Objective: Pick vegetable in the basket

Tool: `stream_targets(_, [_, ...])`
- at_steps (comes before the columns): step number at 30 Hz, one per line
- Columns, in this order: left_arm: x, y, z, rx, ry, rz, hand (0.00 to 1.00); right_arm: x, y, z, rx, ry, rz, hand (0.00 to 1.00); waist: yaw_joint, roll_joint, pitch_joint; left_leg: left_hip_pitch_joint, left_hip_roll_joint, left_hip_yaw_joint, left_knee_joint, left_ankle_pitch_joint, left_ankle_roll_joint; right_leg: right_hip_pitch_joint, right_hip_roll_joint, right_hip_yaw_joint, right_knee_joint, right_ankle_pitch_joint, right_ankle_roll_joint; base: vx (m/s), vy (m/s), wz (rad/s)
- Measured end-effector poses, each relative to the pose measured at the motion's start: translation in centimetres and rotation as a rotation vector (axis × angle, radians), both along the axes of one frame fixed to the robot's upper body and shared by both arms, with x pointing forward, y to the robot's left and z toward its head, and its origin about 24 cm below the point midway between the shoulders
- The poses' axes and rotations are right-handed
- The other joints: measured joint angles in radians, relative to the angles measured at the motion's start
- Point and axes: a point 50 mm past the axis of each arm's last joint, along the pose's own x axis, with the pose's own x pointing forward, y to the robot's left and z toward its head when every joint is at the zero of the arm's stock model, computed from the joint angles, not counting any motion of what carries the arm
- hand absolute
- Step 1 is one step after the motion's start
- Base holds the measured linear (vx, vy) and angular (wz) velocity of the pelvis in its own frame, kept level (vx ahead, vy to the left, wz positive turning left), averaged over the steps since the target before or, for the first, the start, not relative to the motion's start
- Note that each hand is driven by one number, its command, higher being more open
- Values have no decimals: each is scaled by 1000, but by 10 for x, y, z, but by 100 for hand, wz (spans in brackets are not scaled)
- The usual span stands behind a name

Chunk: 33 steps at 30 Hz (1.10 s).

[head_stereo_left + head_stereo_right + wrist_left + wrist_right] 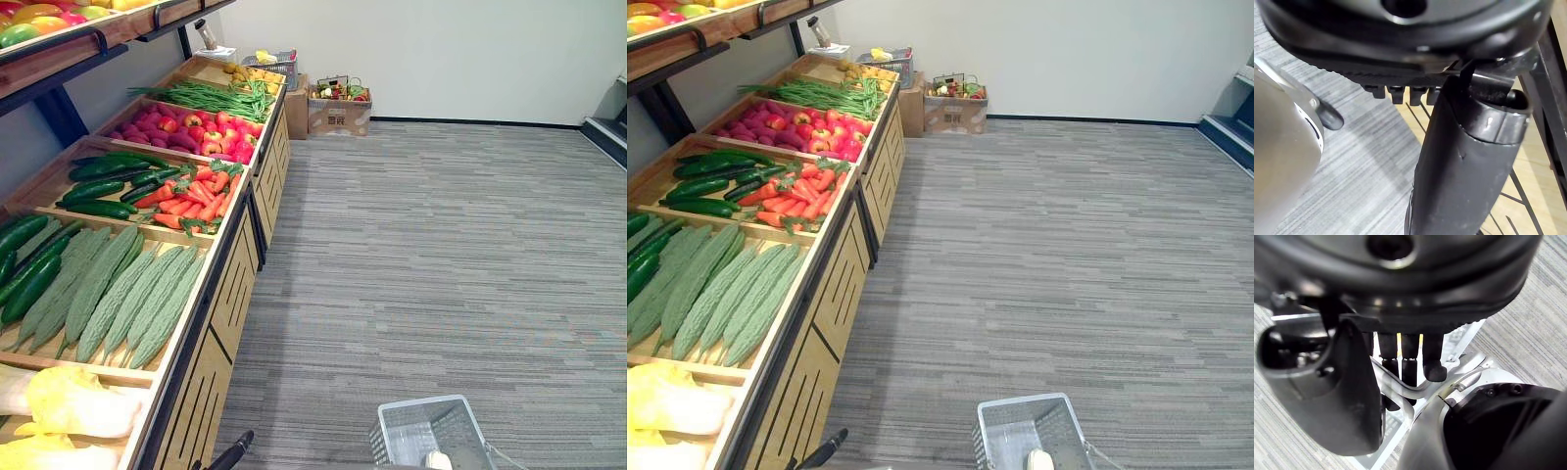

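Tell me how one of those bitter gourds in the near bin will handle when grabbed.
The bitter gourds look firm, so probably stiff, not floppy. Ridged skin should grip well. Rounded and tapered, one may roll against its neighbours if nudged sideways.

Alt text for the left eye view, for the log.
A wooden produce stand runs along the left, its bins holding cabbages, bitter gourds, cucumbers, carrots and green beans. Grey carpet lies to its right, with a white basket at the bottom edge.

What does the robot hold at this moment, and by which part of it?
The right hand holds the white basket by its handle; the left hand holds nothing.
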Motion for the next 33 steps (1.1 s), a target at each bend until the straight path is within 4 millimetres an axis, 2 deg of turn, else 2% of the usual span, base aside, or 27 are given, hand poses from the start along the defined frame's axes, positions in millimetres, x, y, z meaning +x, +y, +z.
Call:
stream_targets(6, [-4,0,-1,-23,-6,-6,100,-2,0,0,-2,9,-2,0,3,1,-19,0,4,3,-16,4,2,3,-3,-15,-32,5,8,9,1,4])
stream_targets(13, [-5,-2,-3,-83,-7,-47,100,0,-2,-1,-22,30,2,0,3,6,-35,34,6,60,-43,4,1,39,-1,-15,-92,36,37,50,18,-12])
stream_targets(20, [-3,-4,-3,-95,-8,-92,100,3,-1,-2,-19,30,-1,0,2,5,-30,66,2,93,-43,-1,0,58,-1,7,-98,48,32,-19,14,-15])
stream_targets(25, [0,-3,-3,-103,-14,-119,100,8,-2,-2,-20,21,4,0,1,5,-15,64,-8,96,-18,-11,15,46,-14,11,-64,34,39,-92,11,-5])
stream_targets(27, [4,-1,-1,-93,-21,-152,100,13,-2,-2,-23,8,6,0,-1,2,9,60,-22,95,14,-27,26,10,-32,9,29,-14,58,-109,46,0])
stream_targets(29, [5,3,-1,-84,-20,-175,100,16,-1,-2,-20,3,6,0,-2,-8,22,55,-37,90,46,-53,43,-16,-58,1,111,-60,97,-54,59,11])
stream_targets(30, [6,7,0,-77,-20,-186,100,15,-1,-2,-18,7,4,0,-4,-18,32,50,-49,81,75,-73,59,-30,-83,-13,175,-92,149,-33,69,19])
stream_targets(32, [4,10,0,-68,-9,-193,100,19,-2,-2,-26,-4,-10,0,-1,-23,52,43,-53,67,103,-104,79,-113,-117,-31,385,-89,171,-52,90,11])
stream_targets(33, [0,11,-1,-76,15,-193,100,19,-4,-1,-35,-9,-30,0,-6,-6,68,60,-43,58,106,-112,93,-163,-126,-42,505,-51,174,-43,123,24])
